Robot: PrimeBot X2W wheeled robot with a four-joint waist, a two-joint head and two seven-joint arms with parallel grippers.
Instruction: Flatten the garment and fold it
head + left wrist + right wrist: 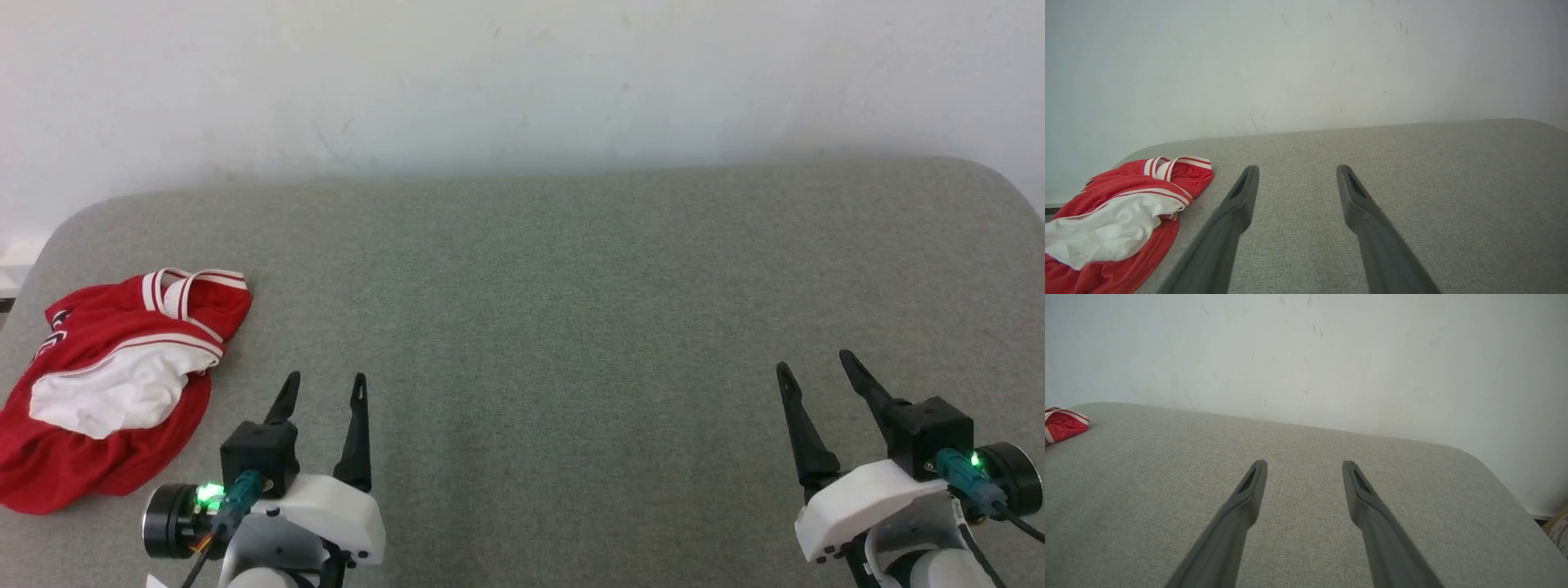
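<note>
The garment (114, 384) lies crumpled at the left edge of the grey padded table (571, 310). It is red with white-and-red striped trim and its white inner fabric turned out; a bit of lettering peeks out at its left. My left gripper (325, 377) stands open just right of it, not touching, with nothing between its fingers. In the left wrist view the garment (1114, 224) lies left of the open left gripper (1297, 167). My right gripper (815, 361) is open far to the right. The right wrist view shows the open right gripper (1304, 462) and a corner of the garment (1061, 424).
A white wall (522, 82) runs behind the table. The table's corners are rounded, and its left edge passes close by the garment. A cardboard box (1560, 533) sits on the floor past the table's right edge.
</note>
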